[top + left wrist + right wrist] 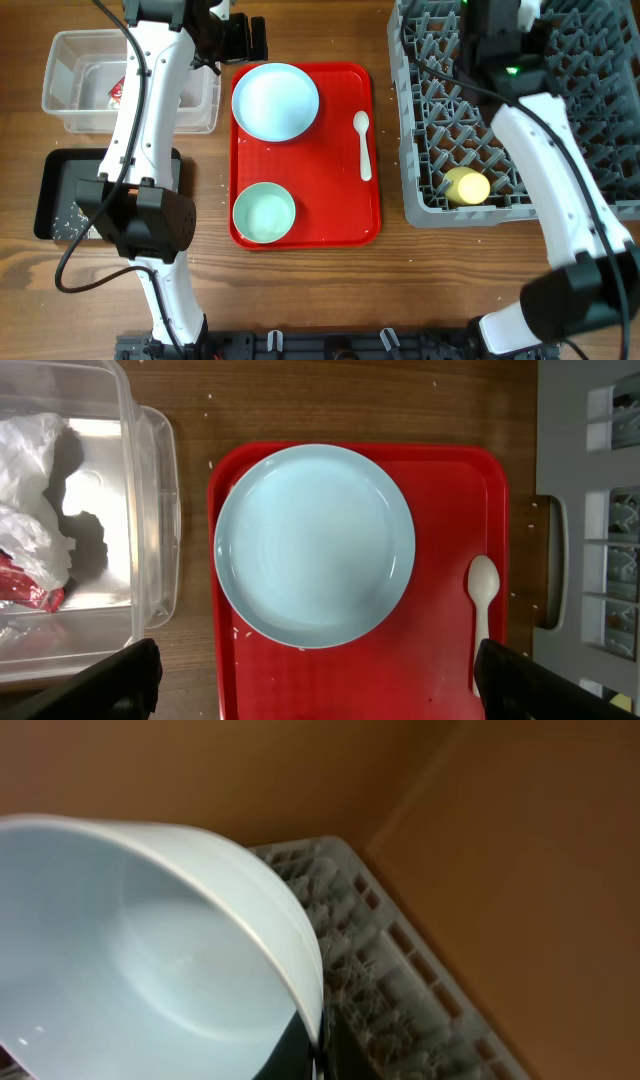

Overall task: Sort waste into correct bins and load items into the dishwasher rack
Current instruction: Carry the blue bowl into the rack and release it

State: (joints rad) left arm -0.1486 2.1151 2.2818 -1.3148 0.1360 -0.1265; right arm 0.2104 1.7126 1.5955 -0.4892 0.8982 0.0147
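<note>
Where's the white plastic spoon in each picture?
Overhead: the white plastic spoon lies on the flat red tray's right side, beside the round pale blue plate.
Left wrist: the spoon sits lower right on the tray, right of the plate.
Right wrist: not in it; a pale blue bowl fills the left.
Shared landmark: the grey plastic pegged rack, in all three views.

The wooden table (300, 290) carries four things set directly on it: a clear plastic tub (55, 70) at far left, a black tray (60, 190) just nearer, a red tray (335, 200) mid-table, and the grey dishwasher rack (425, 150) on the right. Pale specks (210, 398), possibly rice grains, dot the wood.
</note>
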